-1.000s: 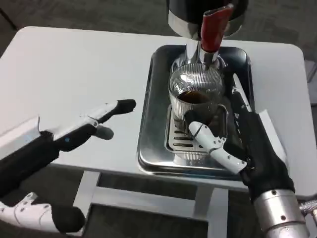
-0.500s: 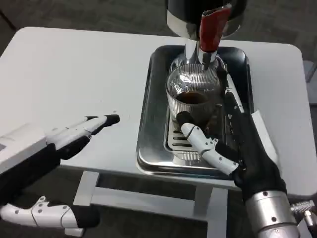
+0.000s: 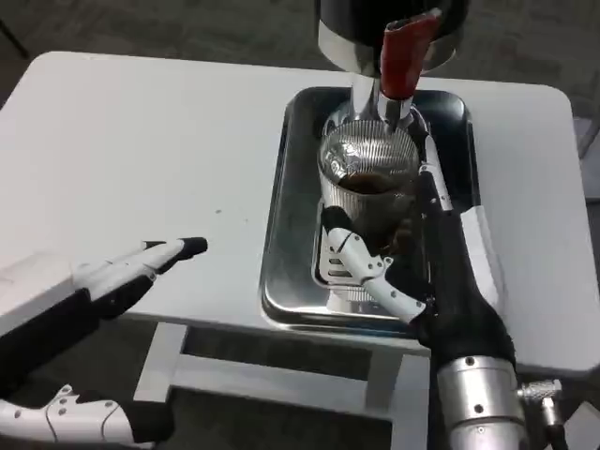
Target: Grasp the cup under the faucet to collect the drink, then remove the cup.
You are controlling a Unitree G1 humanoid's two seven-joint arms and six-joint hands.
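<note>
Head view: right robot hand (image 3: 412, 258) open around cup (image 3: 368, 183) under faucet (image 3: 401, 58).

I see everything through a single camera mounted high on me, at head or chest height, tilted steeply down and forward over the white counter (image 3: 141, 141). It sits close: the counter spans almost the full width, its near edge crossing the lower third, with dark floor beyond the far edge and below the near one. My left hand (image 3: 141, 262) enters from the bottom left corner and my right hand (image 3: 422, 272) rises from the bottom right, forearms cut off by the lower border. The metal tray (image 3: 281, 244) lies right of centre. The dispenser (image 3: 375, 33) is cropped by the top edge.
</note>
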